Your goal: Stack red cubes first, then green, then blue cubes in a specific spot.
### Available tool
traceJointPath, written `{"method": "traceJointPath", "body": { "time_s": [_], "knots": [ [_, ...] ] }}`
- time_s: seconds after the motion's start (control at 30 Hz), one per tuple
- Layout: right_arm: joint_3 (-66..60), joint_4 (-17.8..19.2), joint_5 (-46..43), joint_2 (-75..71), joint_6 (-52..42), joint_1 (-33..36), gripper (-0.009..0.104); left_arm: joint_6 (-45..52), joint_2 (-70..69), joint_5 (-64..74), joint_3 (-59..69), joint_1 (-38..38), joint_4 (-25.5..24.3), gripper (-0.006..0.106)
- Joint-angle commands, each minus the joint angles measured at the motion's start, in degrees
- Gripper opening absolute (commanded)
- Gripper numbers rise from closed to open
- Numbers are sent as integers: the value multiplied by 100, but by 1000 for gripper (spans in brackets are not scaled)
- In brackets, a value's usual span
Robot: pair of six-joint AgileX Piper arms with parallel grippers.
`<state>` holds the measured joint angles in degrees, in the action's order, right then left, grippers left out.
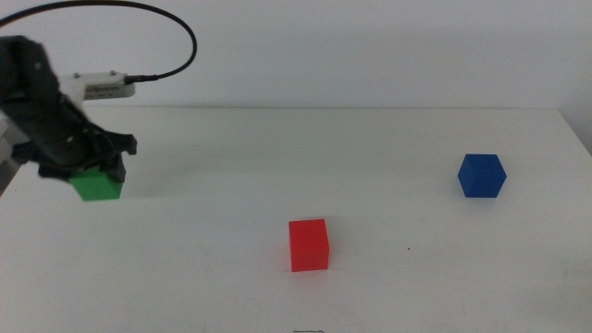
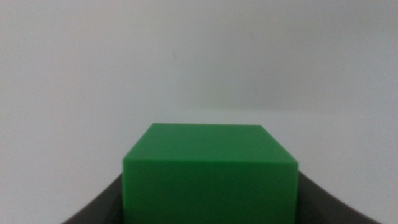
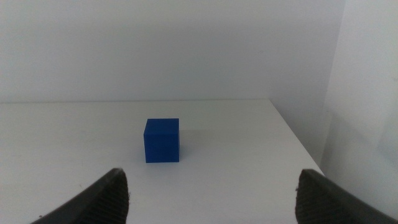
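Of three cubes of equal size, well apart from one another, two sit on the white table and the green one is held above it. The red cube stands alone just below the middle of the table in the middle view, resting flat with nothing touching it. From the red cube, the blue cube lies toward two o'clock, near the right edge of the table, also resting free. The green cube is toward ten o'clock from the red cube, close to the left edge.

The left tool comes in from the left side and sits right over the green cube, its dark jaws clamped on either side of it. In the left wrist view the green cube fills the space between the two jaws, with both dark jaws pressed against its sides.

The right tool is out of the middle view. In its own wrist view its jaws stand wide apart, holding nothing, and the blue cube sits on the table ahead of them, well clear of both jaws.
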<state>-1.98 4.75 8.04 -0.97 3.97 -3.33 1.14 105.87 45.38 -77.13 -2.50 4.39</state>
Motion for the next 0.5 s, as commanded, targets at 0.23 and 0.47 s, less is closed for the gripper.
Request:
{"method": "traceJointPath", "body": {
  "time_s": [0.23,0.47],
  "knots": [
    [138,48,-435,-87,-75,0,94,-1324,-2043,33,1049,953,-113,-2],
    [138,48,-435,-87,-75,0,94,-3606,-1851,716,309,2694,-1856,-2]
  ]
}}
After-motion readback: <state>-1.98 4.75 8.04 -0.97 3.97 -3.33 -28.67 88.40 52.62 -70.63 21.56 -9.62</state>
